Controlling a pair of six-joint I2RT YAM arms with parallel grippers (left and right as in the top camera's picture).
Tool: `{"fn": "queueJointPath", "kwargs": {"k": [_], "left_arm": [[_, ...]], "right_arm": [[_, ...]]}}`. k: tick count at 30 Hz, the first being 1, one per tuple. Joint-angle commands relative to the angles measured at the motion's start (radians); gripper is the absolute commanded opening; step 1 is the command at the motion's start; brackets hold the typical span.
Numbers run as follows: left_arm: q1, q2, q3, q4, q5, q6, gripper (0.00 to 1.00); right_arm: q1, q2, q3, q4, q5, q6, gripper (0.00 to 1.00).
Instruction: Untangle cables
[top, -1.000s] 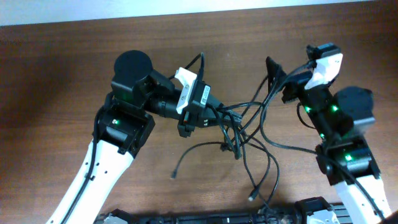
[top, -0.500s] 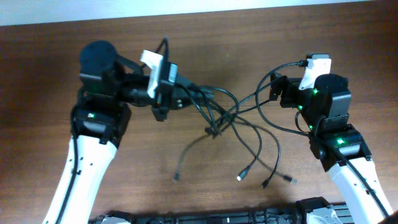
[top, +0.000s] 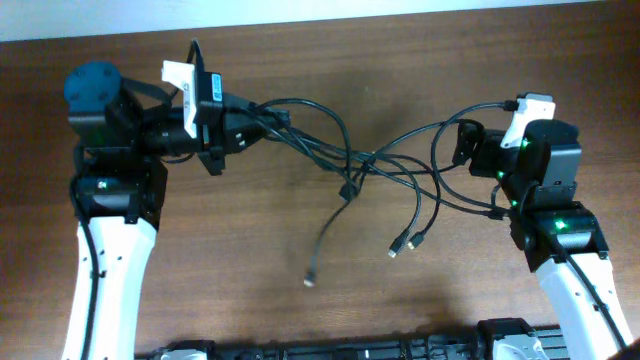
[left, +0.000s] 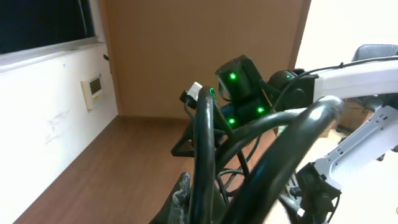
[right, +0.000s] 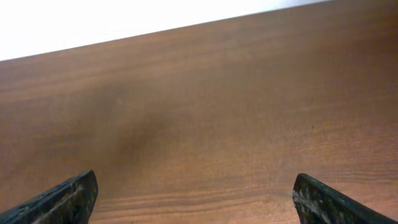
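The cables (top: 330, 150) are thin black cords stretched across the middle of the table, with a knot (top: 350, 186) near the centre. Three plug ends (top: 311, 282) (top: 396, 251) (top: 416, 243) hang loose toward the front. My left gripper (top: 243, 132) is at the upper left, shut on the cables' left end. In the left wrist view the cables (left: 206, 149) rise thick and blurred right in front of the left gripper (left: 205, 211). My right gripper (top: 466, 142) stands at the right beside the cables' far loops. In the right wrist view the right gripper (right: 199, 199) is open over bare wood.
The brown wooden table (top: 330, 60) ends at a white strip along the back. A dark rail (top: 330, 352) runs along the front edge. The right arm (left: 239, 93) with green lights faces the left wrist camera.
The left arm has swung left and back with the cables, drawing the bundle out long. The loose plug ends slid with it. The right gripper has shifted right, still open.
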Motion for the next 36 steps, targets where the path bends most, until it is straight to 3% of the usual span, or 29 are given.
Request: {"fn": "queueJointPath", "kwargs": {"k": [1, 7, 12, 14, 17, 22, 33, 36], "left_arm": [[0.032, -0.007, 0.011, 0.002, 0.004, 0.001, 0.00], [0.066, -0.007, 0.011, -0.010, -0.029, 0.000, 0.00], [0.066, -0.007, 0.011, -0.252, -0.401, -0.016, 0.00], [0.066, -0.007, 0.011, -0.317, -0.479, -0.019, 0.00], [0.066, -0.007, 0.011, -0.335, -0.483, -0.019, 0.00], [0.066, -0.007, 0.011, -0.335, -0.483, -0.019, 0.00], [0.066, -0.007, 0.011, -0.343, -0.520, -0.019, 0.00], [0.066, -0.007, 0.011, -0.345, -0.521, -0.019, 0.00]], "right_arm": [[-0.010, 0.000, 0.011, -0.030, 0.026, 0.001, 0.99], [-0.009, 0.000, 0.011, -0.058, -0.056, 0.000, 0.99], [-0.010, 0.000, 0.011, -0.059, -0.268, 0.001, 0.98], [-0.018, 0.000, 0.011, -0.073, -0.270, 0.076, 0.98], [-0.072, 0.000, 0.011, -0.127, -0.271, 0.185, 0.99], [-0.179, 0.000, 0.011, -0.215, -0.405, 0.192, 0.99], [-0.184, 0.000, 0.011, -0.264, -0.422, 0.191, 0.99], [-0.184, 0.000, 0.011, -0.234, -0.612, 0.122, 0.99]]}}
